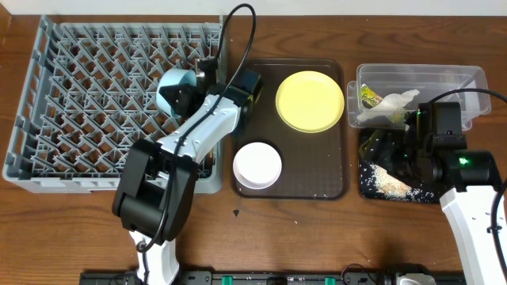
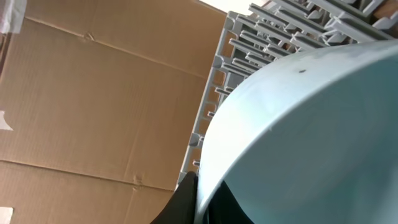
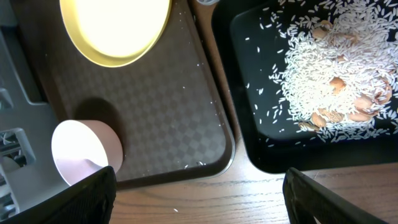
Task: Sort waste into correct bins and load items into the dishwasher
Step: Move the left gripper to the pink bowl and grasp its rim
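**Blue on grey: one hand full, one empty**

My left gripper [image 1: 188,89] is clamped tight on the rim of the light blue round bowl [image 1: 172,85], which sits tilted over the right side of the large grey plastic dish rack [image 1: 24,103], towards its far edge. Whether the bowl touches the pegs I cannot tell.

My right gripper [image 1: 398,152] hangs with its jaws spread wide and nothing between them, above the shallow black rectangular tray [image 1: 364,187] holding the whitish rice scraps [image 1: 388,180].

Room is tight on the left, with my own arm lying across the rack's right wall. On the right, the black tray lies just beside the dark brown serving tray [image 1: 317,162], a thin strip of wooden table [image 1: 79,237] between them.

The overhead view alone shows the clear rectangular plastic tub [image 1: 467,77] with the crumpled white tissue [image 1: 392,107] and green-yellow wrapper [image 1: 367,96] inside. The right wrist view (much closer) shows brownish bits among the rice, plus the round yellow plate [image 1: 310,100] and white-pinkish bowl [image 1: 257,165] standing apart on the brown tray. The left wrist view is mostly bowl, with rack pegs and brown cardboard [image 2: 93,93] beyond.
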